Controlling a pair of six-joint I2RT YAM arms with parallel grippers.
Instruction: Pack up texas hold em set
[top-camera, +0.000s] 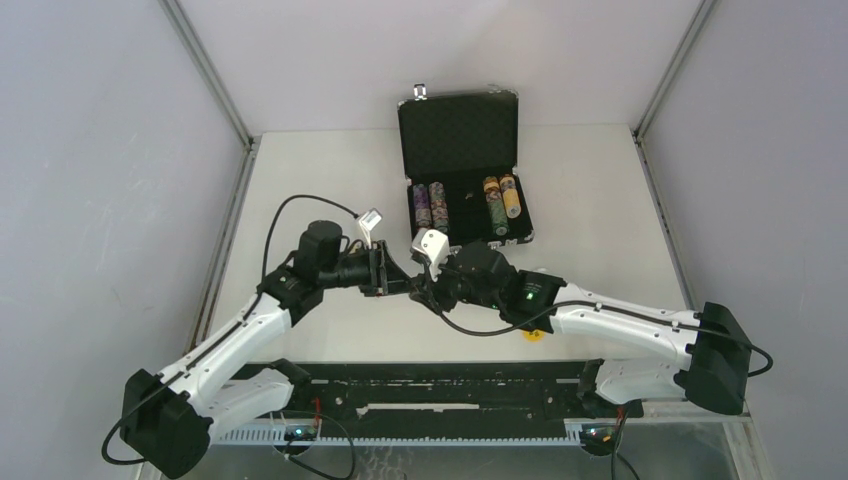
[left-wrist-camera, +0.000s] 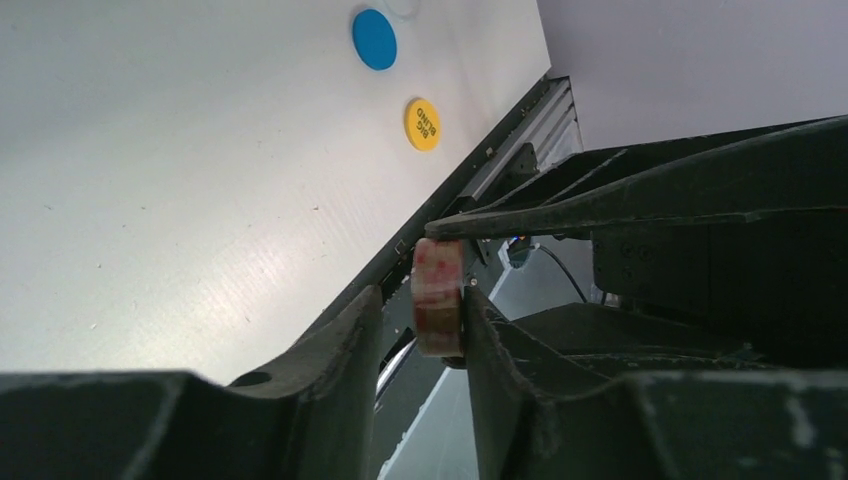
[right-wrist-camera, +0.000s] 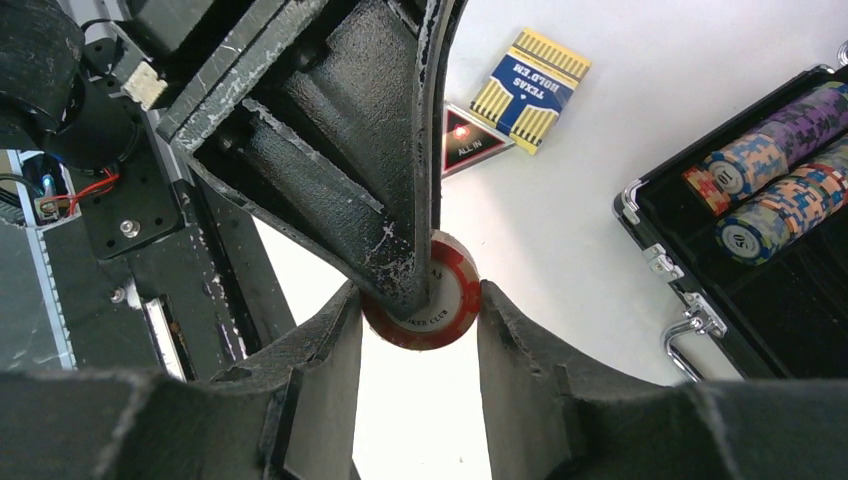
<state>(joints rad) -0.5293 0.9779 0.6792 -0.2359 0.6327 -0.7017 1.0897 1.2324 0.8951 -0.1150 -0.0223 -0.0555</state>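
The black briefcase (top-camera: 460, 130) stands open at the back, with rows of poker chips (top-camera: 430, 205) in its foam tray. My two grippers meet above the table's middle around a short stack of red-and-white poker chips (right-wrist-camera: 450, 300). My right gripper (right-wrist-camera: 418, 300) is shut on the chips' rims. My left gripper (left-wrist-camera: 420, 300) is open around them: the stack (left-wrist-camera: 437, 297) touches one finger, with a gap to the other. The yellow-blue card deck (right-wrist-camera: 530, 88) and the red triangular token (right-wrist-camera: 470, 148) lie on the table. The blue token (left-wrist-camera: 374, 38) and yellow token (left-wrist-camera: 423, 124) lie near the front edge.
The case's latches and handle (right-wrist-camera: 690, 335) face the arms, with chip rows (right-wrist-camera: 770, 190) showing inside. The yellow token (top-camera: 534, 334) lies beside the right arm. A black rail (top-camera: 430, 395) runs along the near edge. Grey walls enclose the table.
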